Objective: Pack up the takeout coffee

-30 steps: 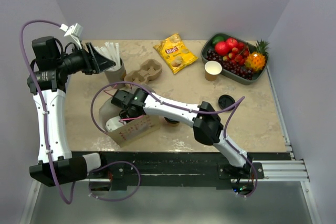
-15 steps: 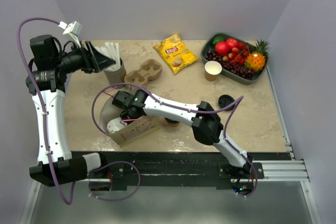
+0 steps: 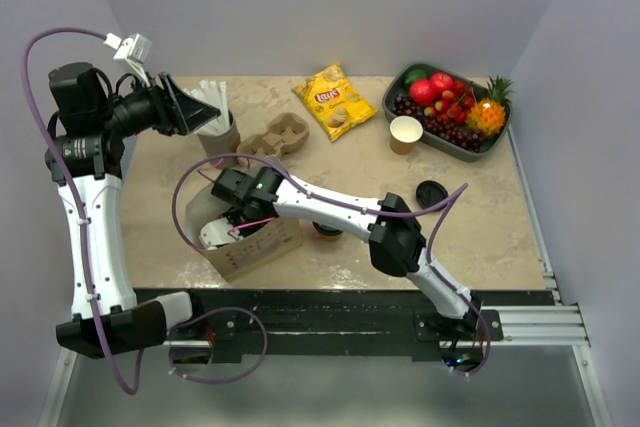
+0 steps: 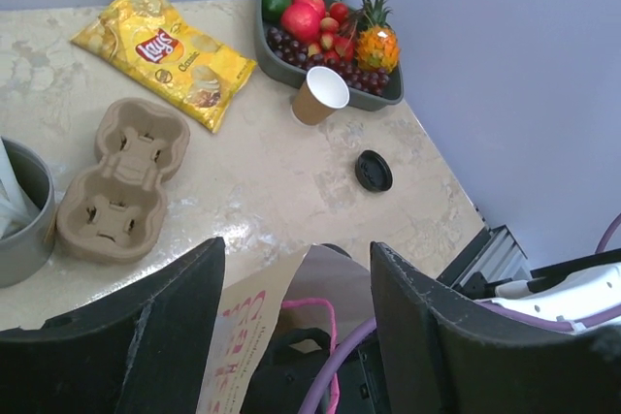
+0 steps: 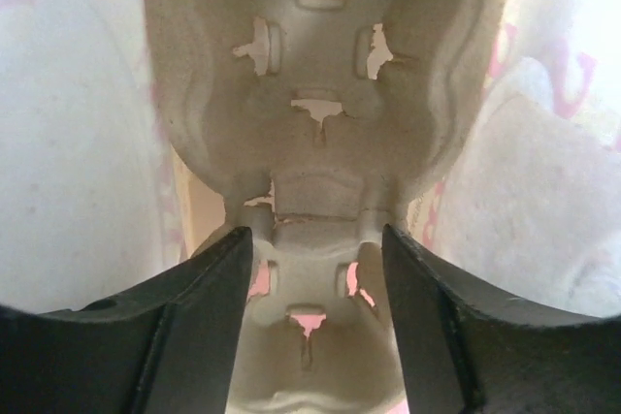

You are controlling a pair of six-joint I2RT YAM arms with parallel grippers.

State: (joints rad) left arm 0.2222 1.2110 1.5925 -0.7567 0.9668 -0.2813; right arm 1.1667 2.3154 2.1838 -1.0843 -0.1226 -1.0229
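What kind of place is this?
Probably a robot test cell staged as a takeout counter: plain walls box in a marble-look table, two arms are bolted at its edge, and a chip bag and fruit tray serve as props.

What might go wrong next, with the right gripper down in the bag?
The right gripper is deep in the paper bag, straddling a cup carrier. Pulling out may drag or tip the bag, since the left gripper is off it. The lidded coffee sits by the right forearm and could get knocked.
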